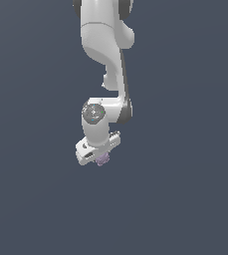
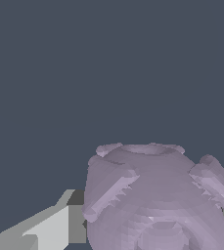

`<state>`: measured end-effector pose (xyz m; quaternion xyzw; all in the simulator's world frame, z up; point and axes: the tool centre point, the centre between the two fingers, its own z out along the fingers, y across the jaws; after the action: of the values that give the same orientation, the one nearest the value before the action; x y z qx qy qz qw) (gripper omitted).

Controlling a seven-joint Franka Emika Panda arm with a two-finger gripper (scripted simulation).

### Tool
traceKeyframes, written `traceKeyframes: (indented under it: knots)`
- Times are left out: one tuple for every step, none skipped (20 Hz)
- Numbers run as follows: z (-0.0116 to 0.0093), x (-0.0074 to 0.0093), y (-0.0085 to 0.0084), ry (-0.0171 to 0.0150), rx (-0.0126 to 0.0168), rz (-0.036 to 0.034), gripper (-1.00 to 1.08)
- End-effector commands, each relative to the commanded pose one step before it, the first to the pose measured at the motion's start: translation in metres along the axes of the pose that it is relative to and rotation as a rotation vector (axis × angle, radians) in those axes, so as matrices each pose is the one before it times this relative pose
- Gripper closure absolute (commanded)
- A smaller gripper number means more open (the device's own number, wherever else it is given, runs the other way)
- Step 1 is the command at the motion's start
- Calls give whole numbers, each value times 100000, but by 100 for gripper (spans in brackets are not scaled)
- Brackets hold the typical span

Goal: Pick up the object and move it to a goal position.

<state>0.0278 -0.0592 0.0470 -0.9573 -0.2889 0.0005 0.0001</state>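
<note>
Arm [image 1: 105,60]: one, white.
Gripper [image 1: 100,158]: one, fingers wide apart around the object.
Object [image 2: 155,200]: one lilac knobbly lump, between two fingers [image 2: 50,229].
Bench edges: not visible.

All around there is only a flat, plain slate-blue backdrop [image 1: 185,199], even in tone from edge to edge in the exterior view, with no marks, seams or shadows on it. The wrist view shows the same dark blue-grey field [image 2: 108,63] across its upper part, smooth and featureless. Whether this is a table or just background cannot be told.
</note>
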Motion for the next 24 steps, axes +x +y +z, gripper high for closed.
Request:
traceKeyframes:
  knots:
    - [-809, -12, -245, 94, -75, -23, 108]
    - [-413, -28, -142, 0, 0, 0, 108]
    - [-463, -22, -170, -30, -34, -18, 108]
    - [-517, -34, -177, 0, 0, 0, 108]
    - [-570, -37, -195, 0, 0, 0, 108]
    - [-624, -40, -213, 0, 0, 0, 108]
    - [-680, -43, -231, 0, 0, 0, 108]
    - [-733, -34, -265, -32, -28, -24, 108]
    - [-797, -49, -269, 0, 0, 0, 108]
    - [-858, -51, -289, 0, 0, 0, 108]
    - [-919, -54, -309, 0, 0, 0, 108]
    - [-975, -55, -327, 0, 0, 0, 108]
    - [-1026, -56, -343, 0, 0, 0, 108]
    - [-1062, -34, -383, -42, -31, -45, 108]
    - [-1081, -53, -358, 0, 0, 0, 108]
    - [-1062, -48, -349, 0, 0, 0, 108]
    - [-1030, -44, -337, 0, 0, 0, 108]
    - [-992, -40, -324, 0, 0, 0, 108]
    - [-951, -37, -310, 0, 0, 0, 108]
    - [-911, -34, -296, 0, 0, 0, 108]
    - [-870, -24, -284, 21, 38, -22, 108]
    - [-836, -20, -265, 0, 0, 0, 108]
    - [-796, -13, -249, 0, 0, 0, 108]
    - [-753, -15, -221, 29, 39, 3, 108]
